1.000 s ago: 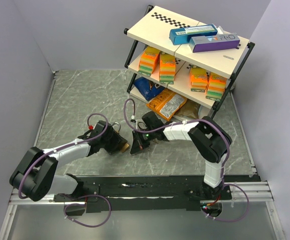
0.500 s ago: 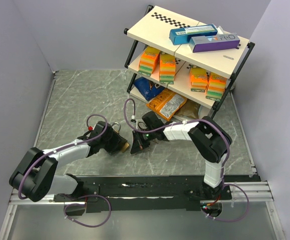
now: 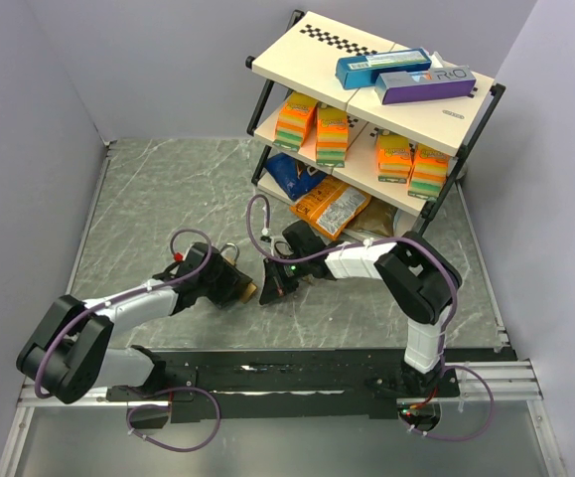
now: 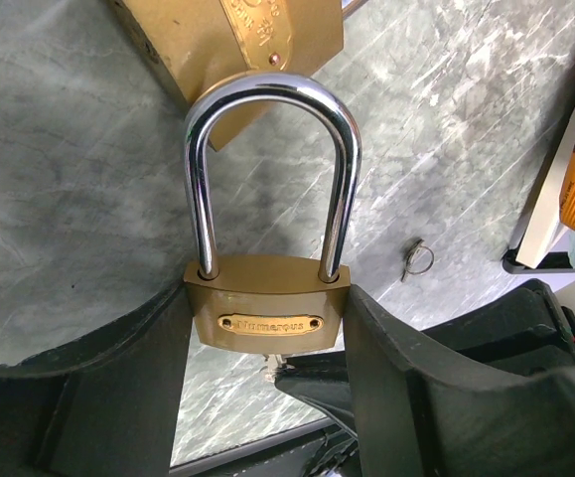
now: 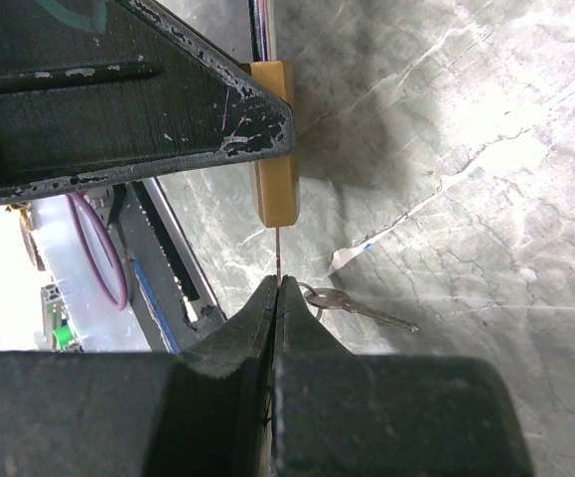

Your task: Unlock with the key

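Note:
A brass padlock (image 4: 267,316) with a silver shackle (image 4: 272,179) is clamped by its body between the fingers of my left gripper (image 4: 267,320). It shows in the top view (image 3: 249,290) and edge-on in the right wrist view (image 5: 275,149). My right gripper (image 5: 278,283) is shut on the thin key (image 5: 278,253), whose blade runs straight up into the bottom of the padlock. The key's end shows under the lock in the left wrist view (image 4: 270,370). A second key (image 5: 359,308) hangs on a ring beside my right jaws. In the top view the right gripper (image 3: 271,288) meets the left gripper (image 3: 239,286).
A second brass padlock (image 4: 242,40) lies on the marble table just beyond the held one. A small wire ring (image 4: 416,258) and a paper scrap (image 5: 352,256) lie on the table. A shelf rack (image 3: 376,109) with boxes and snack bags stands at the back right.
The right arm has shifted very slightly. Both grips and the key in the lock look the same.

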`<state>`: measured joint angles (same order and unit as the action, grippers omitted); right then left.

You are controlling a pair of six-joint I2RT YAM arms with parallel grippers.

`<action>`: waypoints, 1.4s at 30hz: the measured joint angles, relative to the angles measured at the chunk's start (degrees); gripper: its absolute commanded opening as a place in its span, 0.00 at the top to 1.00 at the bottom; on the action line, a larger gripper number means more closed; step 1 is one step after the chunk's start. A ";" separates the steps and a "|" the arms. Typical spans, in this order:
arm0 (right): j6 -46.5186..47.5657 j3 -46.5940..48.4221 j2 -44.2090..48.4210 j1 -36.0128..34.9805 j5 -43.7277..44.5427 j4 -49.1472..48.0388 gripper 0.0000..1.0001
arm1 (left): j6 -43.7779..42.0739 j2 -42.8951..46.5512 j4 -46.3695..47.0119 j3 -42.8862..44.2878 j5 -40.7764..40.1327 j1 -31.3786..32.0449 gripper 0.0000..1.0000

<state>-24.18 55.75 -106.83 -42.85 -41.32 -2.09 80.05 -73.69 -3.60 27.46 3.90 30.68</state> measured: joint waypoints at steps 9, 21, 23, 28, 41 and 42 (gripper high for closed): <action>0.04 -0.48 0.61 0.07 0.37 -0.02 1.00 | 0.24 0.07 0.11 -0.04 0.13 0.28 0.99; 0.92 -3.06 3.19 0.04 3.56 -0.13 1.00 | 1.31 -1.22 0.83 0.59 0.33 1.97 0.99; 1.11 -3.63 3.85 -0.09 4.68 -0.31 1.00 | 1.49 -1.88 0.94 1.03 0.31 2.21 0.99; 1.14 -4.17 4.83 -0.37 6.60 -0.02 1.00 | 1.90 -3.10 1.44 1.92 -0.11 2.84 0.99; 0.85 -5.53 5.35 -1.27 9.40 0.87 1.00 | 2.75 -6.64 4.15 3.82 -0.24 5.29 0.99; 0.87 -5.53 5.38 -1.27 9.46 0.94 1.00 | 2.75 -6.69 4.24 3.87 -0.26 5.38 0.99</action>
<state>-23.31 50.22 -101.45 -44.12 -31.86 -1.15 82.81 -80.38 0.64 31.33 3.64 36.05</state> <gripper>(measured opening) 0.007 0.610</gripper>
